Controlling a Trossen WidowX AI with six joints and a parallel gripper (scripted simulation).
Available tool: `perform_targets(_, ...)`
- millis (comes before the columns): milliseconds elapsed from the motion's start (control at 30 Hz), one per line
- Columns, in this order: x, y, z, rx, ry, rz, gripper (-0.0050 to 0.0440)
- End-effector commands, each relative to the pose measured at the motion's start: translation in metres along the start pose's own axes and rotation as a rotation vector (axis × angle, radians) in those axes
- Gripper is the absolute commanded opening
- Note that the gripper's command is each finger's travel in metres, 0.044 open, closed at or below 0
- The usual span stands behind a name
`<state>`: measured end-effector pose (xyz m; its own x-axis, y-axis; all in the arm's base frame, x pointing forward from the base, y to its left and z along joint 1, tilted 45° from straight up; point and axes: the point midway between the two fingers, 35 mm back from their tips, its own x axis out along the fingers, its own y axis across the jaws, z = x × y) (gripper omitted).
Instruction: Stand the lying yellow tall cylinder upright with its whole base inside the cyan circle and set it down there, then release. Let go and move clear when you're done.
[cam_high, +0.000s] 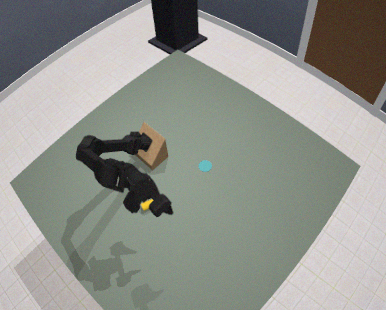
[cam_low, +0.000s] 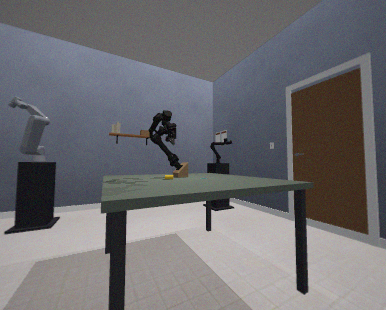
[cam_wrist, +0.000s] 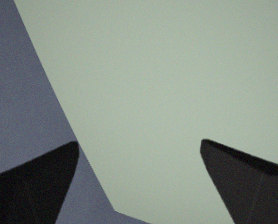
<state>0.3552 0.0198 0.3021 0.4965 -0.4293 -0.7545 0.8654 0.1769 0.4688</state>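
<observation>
The yellow cylinder (cam_high: 146, 204) (cam_low: 169, 176) lies on its side on the green table (cam_high: 260, 220) (cam_low: 200, 188), left of and nearer than the cyan circle (cam_high: 205, 166). The circle is flat on the table and has nothing on it. My gripper (cam_high: 151, 210) (cam_low: 172, 132) (cam_wrist: 140, 147) is open and empty. In the side view it hangs high above the table, far over the cylinder. From overhead the cylinder shows between the gripper's dark parts. The wrist view shows only bare table and wall between the two fingers.
A brown wedge block (cam_high: 156, 148) (cam_low: 182, 170) sits at the arm's base, left of the circle. A black pedestal (cam_high: 177, 22) stands beyond the table's far corner. Another robot on a pedestal (cam_low: 34, 195), a wall shelf (cam_low: 129, 134) and a door (cam_low: 327, 150) are off the table.
</observation>
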Motion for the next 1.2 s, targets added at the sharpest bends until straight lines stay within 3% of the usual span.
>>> perform_targets(0,-0.004,0.001,0.002,0.007,0.001,0.013,0.04)
perform_targets(533,-0.004,0.001,0.002,0.007,0.001,0.013,0.04)
perform_targets(633,-0.002,-0.003,0.005,-0.023,-0.01,0.004,0.0328)
perform_targets(1167,0.031,-0.052,0.011,-0.735,-0.038,-0.154,0.0314)
